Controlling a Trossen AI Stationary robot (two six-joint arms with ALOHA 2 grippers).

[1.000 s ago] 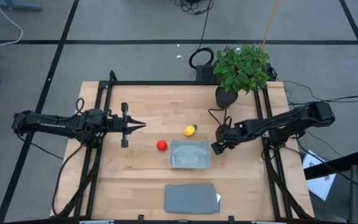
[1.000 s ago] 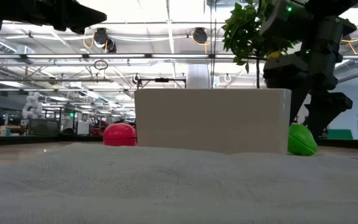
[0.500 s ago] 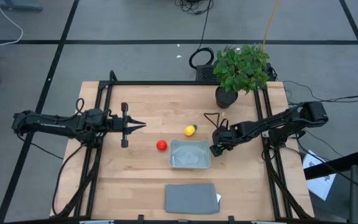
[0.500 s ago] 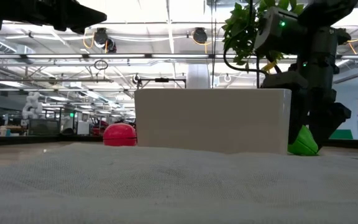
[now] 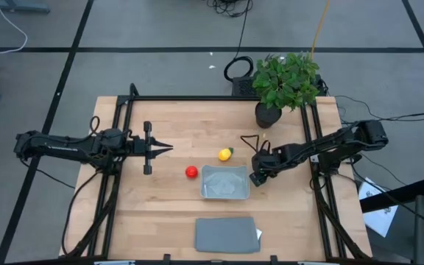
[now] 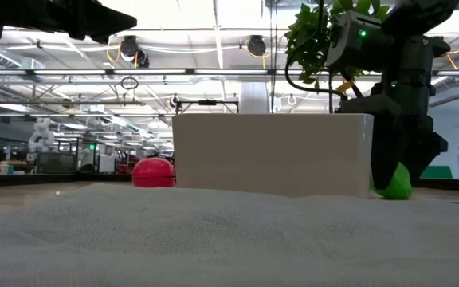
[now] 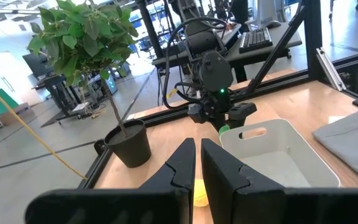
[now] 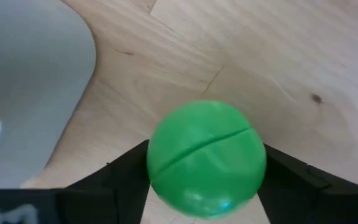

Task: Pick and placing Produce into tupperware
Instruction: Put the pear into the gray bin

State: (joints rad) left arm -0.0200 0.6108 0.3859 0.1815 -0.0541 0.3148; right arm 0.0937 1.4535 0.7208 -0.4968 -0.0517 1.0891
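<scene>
A green round piece (image 8: 207,158) lies on the wood just right of the tupperware (image 5: 225,182), and my right gripper (image 8: 205,167) has come down over it and shut on it. In the high view the gripper (image 5: 255,177) hides most of the piece. The red round piece (image 5: 191,171) sits on the table left of the tupperware. The yellow piece with a green tip (image 5: 225,154) sits just behind it. My left gripper (image 5: 169,148) hangs shut and level over the table's left half, touching nothing. My right gripper pinches the green round piece between its two fingers, one on each side of the ball (image 8: 157,168). The fingers come from above, slanting steeply down. The piece (image 6: 398,183) still sits on the table, next to the tupperware's right wall.
A folded grey cloth (image 5: 227,234) lies near the front edge. A potted leafy plant (image 5: 285,81) stands at the back right corner, with a black cable loop (image 5: 252,140) in front of it. Black frame rails run along both sides of the table.
My right gripper has sunk a little toward the table over the green piece, rolled slightly, and its fingers have closed in from wide open onto the piece's sides. The piece has stayed where it was on the table.
</scene>
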